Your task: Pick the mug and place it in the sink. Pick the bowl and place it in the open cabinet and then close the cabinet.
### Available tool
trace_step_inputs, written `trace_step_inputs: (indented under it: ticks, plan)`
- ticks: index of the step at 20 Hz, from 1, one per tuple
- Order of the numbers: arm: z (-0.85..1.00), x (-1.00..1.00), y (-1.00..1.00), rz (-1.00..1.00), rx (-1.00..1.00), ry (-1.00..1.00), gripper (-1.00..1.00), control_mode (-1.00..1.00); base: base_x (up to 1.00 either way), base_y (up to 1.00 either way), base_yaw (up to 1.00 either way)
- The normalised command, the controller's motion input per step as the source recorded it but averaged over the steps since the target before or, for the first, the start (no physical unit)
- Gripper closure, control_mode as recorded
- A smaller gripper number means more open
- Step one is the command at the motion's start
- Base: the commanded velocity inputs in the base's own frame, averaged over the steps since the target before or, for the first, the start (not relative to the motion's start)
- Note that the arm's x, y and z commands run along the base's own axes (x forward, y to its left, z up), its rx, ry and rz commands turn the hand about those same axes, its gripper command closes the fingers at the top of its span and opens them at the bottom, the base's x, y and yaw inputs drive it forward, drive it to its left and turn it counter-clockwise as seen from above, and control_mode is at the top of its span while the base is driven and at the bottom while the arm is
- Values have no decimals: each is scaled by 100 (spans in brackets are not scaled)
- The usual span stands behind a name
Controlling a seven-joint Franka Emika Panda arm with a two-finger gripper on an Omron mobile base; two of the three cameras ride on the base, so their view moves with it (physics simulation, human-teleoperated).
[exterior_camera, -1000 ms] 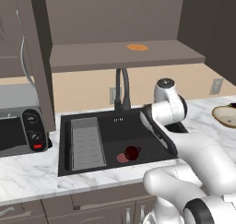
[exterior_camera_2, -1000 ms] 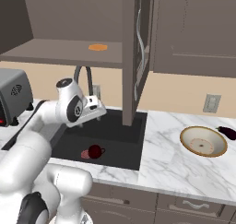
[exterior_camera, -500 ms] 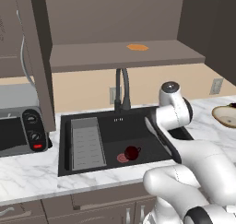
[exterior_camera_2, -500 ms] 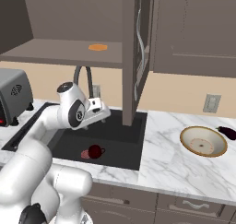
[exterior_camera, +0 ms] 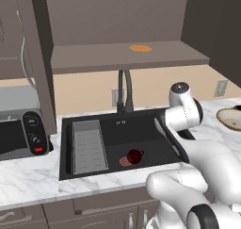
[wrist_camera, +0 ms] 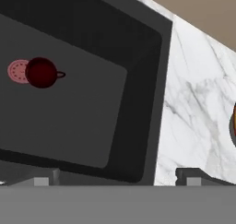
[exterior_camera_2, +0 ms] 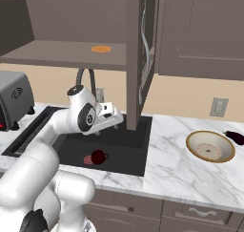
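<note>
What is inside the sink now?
In the sink: the mug beside the red drain, partly covering it, and a grey ribbed tray. The arm hides the basin's right side.

Flat, even rendered light, sharp throughout, no glare or blur; soft shadow under the cabinet point(exterior_camera: 127, 58) shelf.

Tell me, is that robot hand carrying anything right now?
No, nothing. The gripper is open and empty above the sink; the mug sits inside it.
</note>
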Motion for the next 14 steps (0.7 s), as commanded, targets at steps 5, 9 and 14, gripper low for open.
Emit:
trace_step_inputs:
  ticks: [5,9,14]
  plan:
    - [0,0,-41,-5,-11,0,-100,-100,0,0,0]
    - [0,0,-48,-4,-9,3,-100,-100,0,0,0]
    - [0,0,-51,-3,-1,7,-100,-100,0,0,0]
